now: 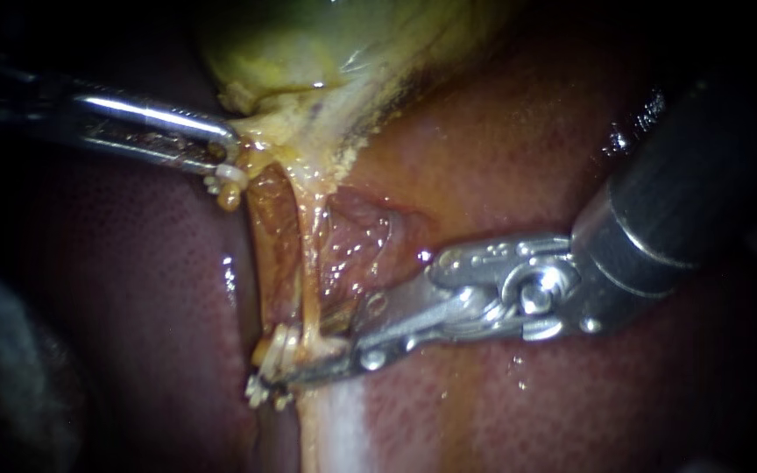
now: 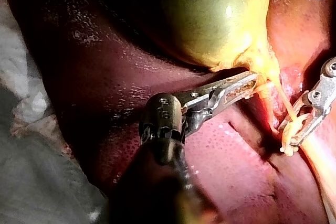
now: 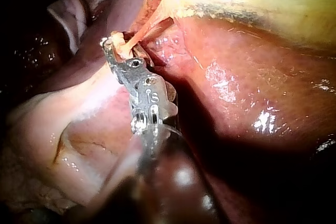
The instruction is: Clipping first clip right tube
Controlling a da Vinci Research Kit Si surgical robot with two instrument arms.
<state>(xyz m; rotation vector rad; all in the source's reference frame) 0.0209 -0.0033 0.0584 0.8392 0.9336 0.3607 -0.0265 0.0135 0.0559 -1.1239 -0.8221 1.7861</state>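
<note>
Being gripped at its neck by the closed jaws of the left tool (image 1: 225, 162), the gallbladder (image 1: 308, 52) is being pulled, seemingly so that two tubes are being stretched out. Low down, the right tube (image 1: 310, 280) is being straddled by the right tool (image 1: 286, 372), whose jaws are clasping one clip (image 1: 275, 349). Two tools are being used.

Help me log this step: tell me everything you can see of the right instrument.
In the endoscope view the right instrument enters from the upper right: a dark, smooth shaft, then a silvery metal wrist with a round pivot pin, then two slim jaws angled down and left. The jaws straddle the lower end of the pale yellow tube and grip a whitish clip around it. It lies low over the glistening liver.
</note>
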